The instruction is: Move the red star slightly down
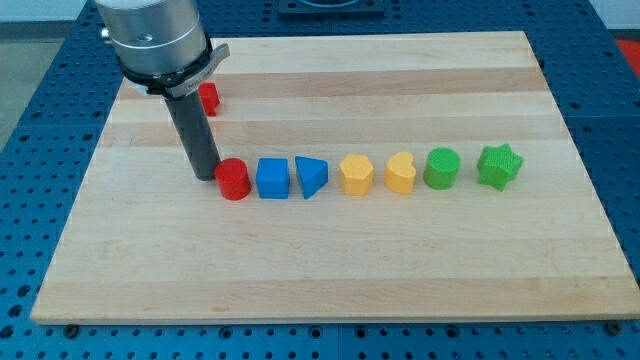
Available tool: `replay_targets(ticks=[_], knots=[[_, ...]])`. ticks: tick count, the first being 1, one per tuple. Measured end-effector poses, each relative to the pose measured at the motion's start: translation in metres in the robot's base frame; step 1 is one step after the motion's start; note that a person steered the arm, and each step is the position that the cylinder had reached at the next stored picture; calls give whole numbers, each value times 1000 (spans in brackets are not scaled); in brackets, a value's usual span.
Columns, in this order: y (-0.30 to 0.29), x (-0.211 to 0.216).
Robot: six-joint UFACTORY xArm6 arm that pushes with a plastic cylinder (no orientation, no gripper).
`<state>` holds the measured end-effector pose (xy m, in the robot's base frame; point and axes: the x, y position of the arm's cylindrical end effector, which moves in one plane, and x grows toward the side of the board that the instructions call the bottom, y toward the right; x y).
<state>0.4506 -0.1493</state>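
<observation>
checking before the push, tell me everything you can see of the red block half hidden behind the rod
The red block sits near the board's top left corner, above the row of seven blocks. Only its right part shows; the rod and arm housing cover the rest, so its star shape cannot be confirmed. It looks matte, plastic-like, flat on the wood. My tip is well below it, beside the red cylinder.

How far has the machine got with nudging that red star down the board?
Nothing looks done yet. The red star sits near the view's top left, partly hidden behind the rod. My tip is lower down, beside the red cylinder at the left end of the row, not against the star. Whether a push is in hand, I cannot tell. Left: get my tip above the star and push it slightly toward the view's bottom.
</observation>
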Motion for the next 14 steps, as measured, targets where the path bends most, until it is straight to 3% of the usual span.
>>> replay_targets(ticks=[2,5,6,9,12,14], knots=[[-4,-10],[16,-159],[-30,-176],[-42,-124],[4,-101],[-42,-68]])
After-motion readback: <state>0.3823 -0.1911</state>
